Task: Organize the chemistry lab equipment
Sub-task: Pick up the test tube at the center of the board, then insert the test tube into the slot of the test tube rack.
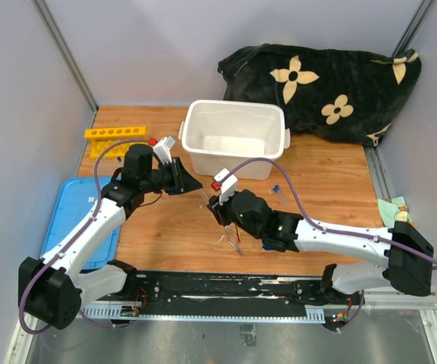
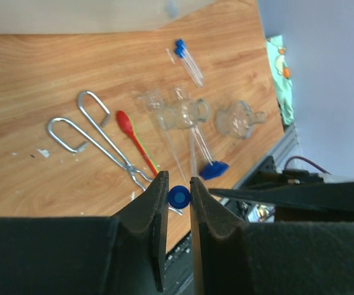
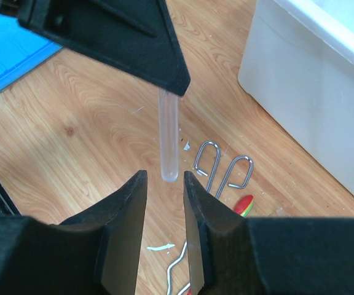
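Left pincer (image 2: 178, 178) grips a blue-capped tube (image 3: 168, 141); right pincer (image 3: 165, 174) gapes around its tip, above metal tweezers (image 3: 220, 167), near the white bin (image 3: 312, 92).

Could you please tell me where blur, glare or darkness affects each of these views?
Top external: even light, soft shadows, the blue-capped tubes tiny. Left wrist: the left gripper is a dark, soft-edged mass, and the clear glassware reads faintly against the table. Right wrist: the white bin is bright and nearly featureless, while the clear tube is sharp.
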`<state>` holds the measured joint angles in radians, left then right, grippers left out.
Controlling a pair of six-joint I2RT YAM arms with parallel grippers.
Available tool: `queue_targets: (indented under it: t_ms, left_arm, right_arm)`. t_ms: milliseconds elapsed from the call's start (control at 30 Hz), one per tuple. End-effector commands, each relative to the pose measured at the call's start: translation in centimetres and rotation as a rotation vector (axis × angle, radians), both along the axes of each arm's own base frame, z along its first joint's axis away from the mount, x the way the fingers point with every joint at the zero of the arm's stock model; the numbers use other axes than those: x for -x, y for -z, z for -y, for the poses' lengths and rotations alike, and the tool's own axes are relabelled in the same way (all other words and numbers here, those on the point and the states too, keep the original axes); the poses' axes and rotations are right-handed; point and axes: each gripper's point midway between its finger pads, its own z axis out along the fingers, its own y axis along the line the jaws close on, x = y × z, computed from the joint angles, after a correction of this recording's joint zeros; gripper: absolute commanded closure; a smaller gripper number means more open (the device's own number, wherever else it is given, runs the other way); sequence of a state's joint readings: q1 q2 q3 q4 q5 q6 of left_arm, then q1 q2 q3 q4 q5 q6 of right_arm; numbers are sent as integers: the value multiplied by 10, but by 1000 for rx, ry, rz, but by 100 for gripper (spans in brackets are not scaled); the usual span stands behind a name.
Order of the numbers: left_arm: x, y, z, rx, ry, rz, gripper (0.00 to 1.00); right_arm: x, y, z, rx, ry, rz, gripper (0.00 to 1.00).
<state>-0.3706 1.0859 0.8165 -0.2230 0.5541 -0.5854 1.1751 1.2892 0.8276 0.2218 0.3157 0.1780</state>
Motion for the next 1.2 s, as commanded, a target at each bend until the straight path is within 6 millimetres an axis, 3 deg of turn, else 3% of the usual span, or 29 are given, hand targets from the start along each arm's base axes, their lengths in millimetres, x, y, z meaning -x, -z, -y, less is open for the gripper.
queue_targets:
  t_ms: [0, 133, 300, 433, 600, 900, 1167]
  left_arm:
    - [-20, -2, -14, -102, -88, 59, 100]
    - [-34, 3, -28, -200, -156, 79, 100]
    - [-62, 5, -69, -402, -328, 129, 100]
    - [-83, -1, -113, -464, -469, 152, 100]
    - [-104, -8, -182, -463, -649, 147, 100]
    - [-121, -15, -268, -548, -976, 153, 100]
    - [-131, -9, -320, -581, -1144, 105, 100]
  right_arm:
    - [14, -24, -4, -40, -40, 13, 68]
    - [22, -27, 7, -33, -43, 14, 68]
    - [21, -17, 33, 4, 16, 19, 68]
    - [19, -12, 53, 13, 68, 32, 68]
    - [15, -7, 74, 25, 133, 54, 68]
    - [9, -6, 99, 54, 202, 97, 68]
    - [5, -8, 120, 23, 245, 104, 67]
